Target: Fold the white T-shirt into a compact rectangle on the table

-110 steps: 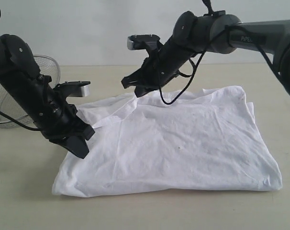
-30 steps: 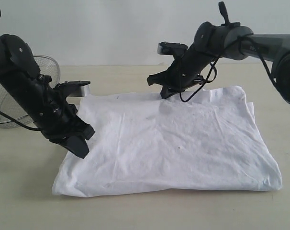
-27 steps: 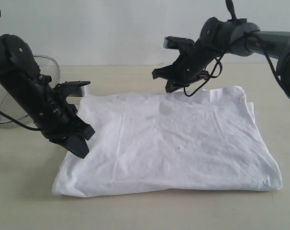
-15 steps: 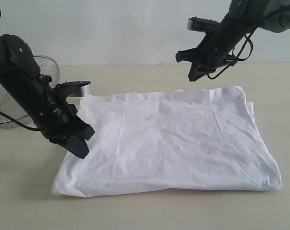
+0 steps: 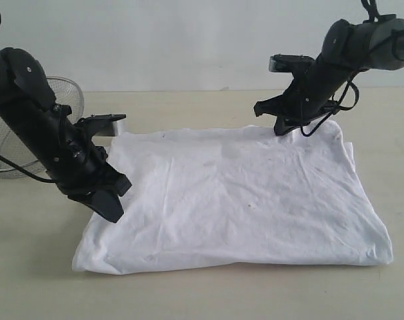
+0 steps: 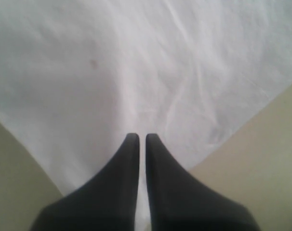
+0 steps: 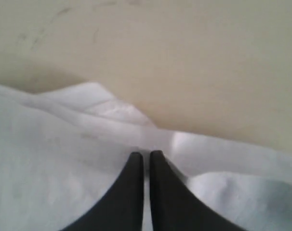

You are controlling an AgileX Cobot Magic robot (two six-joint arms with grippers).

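The white T-shirt [image 5: 242, 200] lies flat on the table [image 5: 202, 297] as a wide, creased rectangle with no lettering showing. My left gripper [image 5: 113, 211] is shut, its tips a little above the shirt near its left edge. In the left wrist view the left gripper [image 6: 142, 137] points over the white T-shirt [image 6: 136, 72], with nothing visible between the fingers. My right gripper [image 5: 281, 131] is shut at the shirt's back edge, right of the middle. In the right wrist view the right gripper [image 7: 146, 154] rests over the rumpled hem of the white T-shirt [image 7: 64, 159], with bare table [image 7: 184, 57] beyond.
A silver wire-mesh bowl [image 5: 63, 95] stands at the far left behind the left arm. Bare tabletop [image 6: 261, 159] borders the shirt on every side.
The right gripper has moved rightward along the shirt's back edge, lifting and then coming back down near the back right. The raised back fold now lies flat. The left arm has not moved.
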